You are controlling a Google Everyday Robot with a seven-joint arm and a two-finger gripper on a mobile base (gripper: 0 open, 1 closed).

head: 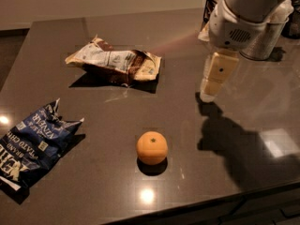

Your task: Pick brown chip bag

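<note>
"If the arm went wrong from here, how would it happen?"

"Start at the near left: the dark blue chip bag (33,142) is also crinkled foil, so it could be mistaken for the target. The brown chip bag (115,62) lies farther back, left of centre, flat on the table (187,125) and well apart from everything else. The orange (152,147) sits near the front in the middle, and a low sweep across could set it rolling. The gripper (207,93) hangs on the right, above the table and well apart from the brown bag. I cannot tell how wide it stands. I'd also guess that slick foil could slide or crumple away under a shallow pinch."

"Any writing?"

"There is white lettering on the blue bag, upside down from this view. I can't read it with confidence. The brown bag's pale print is too small to make out."
</note>
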